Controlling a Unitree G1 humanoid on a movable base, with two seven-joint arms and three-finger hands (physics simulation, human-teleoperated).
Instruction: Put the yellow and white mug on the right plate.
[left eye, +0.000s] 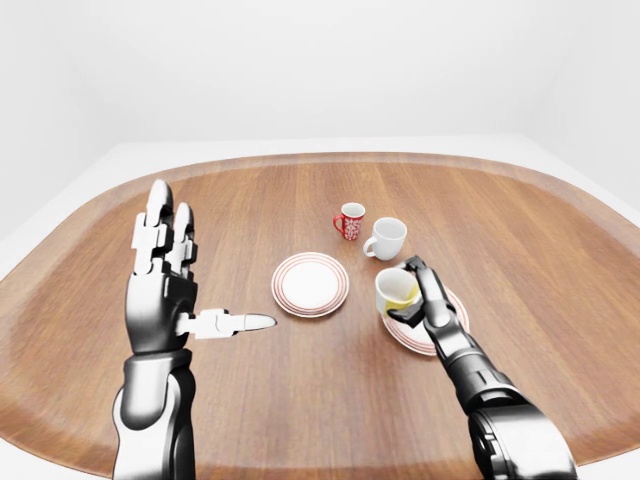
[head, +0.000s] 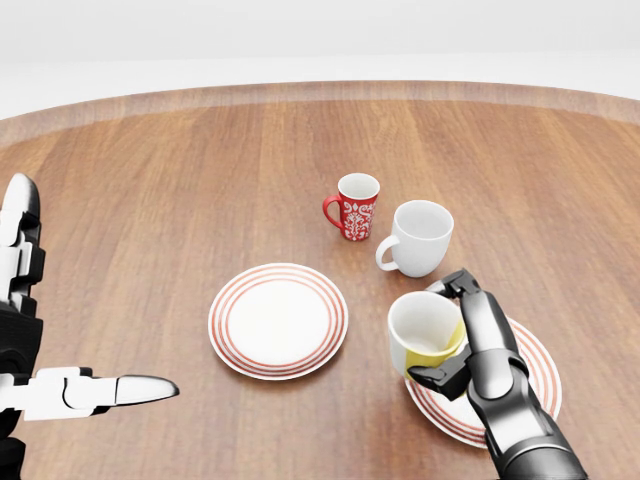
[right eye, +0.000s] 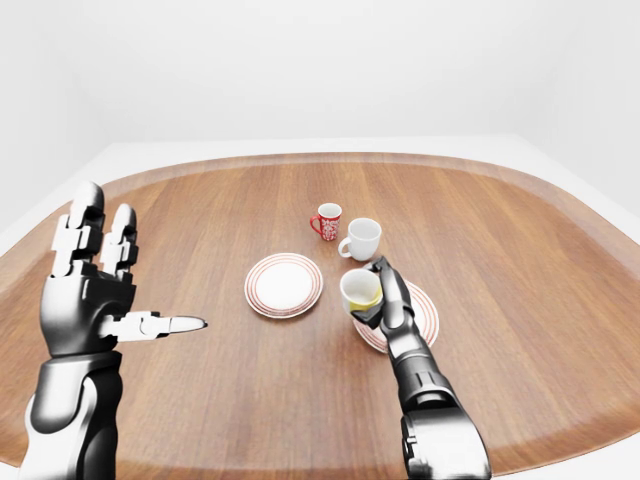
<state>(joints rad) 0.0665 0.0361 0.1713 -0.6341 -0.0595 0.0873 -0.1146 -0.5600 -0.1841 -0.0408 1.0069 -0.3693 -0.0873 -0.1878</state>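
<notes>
The yellow and white mug (head: 425, 335) is held in the air above the left edge of the right plate (head: 535, 375), a white plate with red rings. My right hand (head: 455, 335) has its fingers closed round the mug's right side. My left hand (left eye: 165, 275) is open and empty, raised upright at the left of the left-eye view, with its thumb pointing right.
A second red-ringed plate (head: 278, 320) lies left of the mug. A plain white mug (head: 418, 238) and a red patterned mug (head: 355, 207) stand just above the right plate on the wooden table (head: 200, 180).
</notes>
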